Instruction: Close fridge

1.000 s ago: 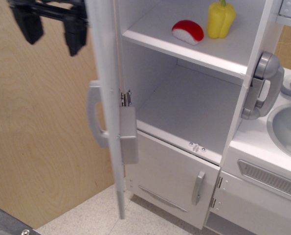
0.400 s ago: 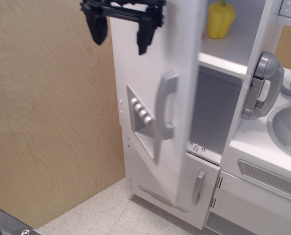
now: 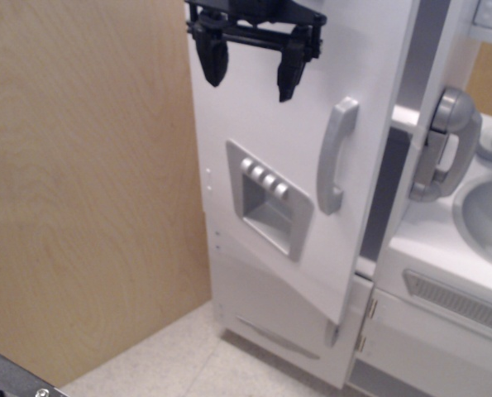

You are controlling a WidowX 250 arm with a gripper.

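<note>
White fridge (image 3: 295, 124) door is almost shut, with a dark gap by its handle (image 3: 335, 155). The tool (image 3: 250, 62) hangs wide and empty above the handle, at the door's top, holding nothing.

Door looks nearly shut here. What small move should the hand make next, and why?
Probably one more short push to the right. The fridge door stands ajar: a dark gap shows between its handle-side edge and the fridge frame. The open hand is at the door's upper front, seemingly placed to press it closed.
</note>
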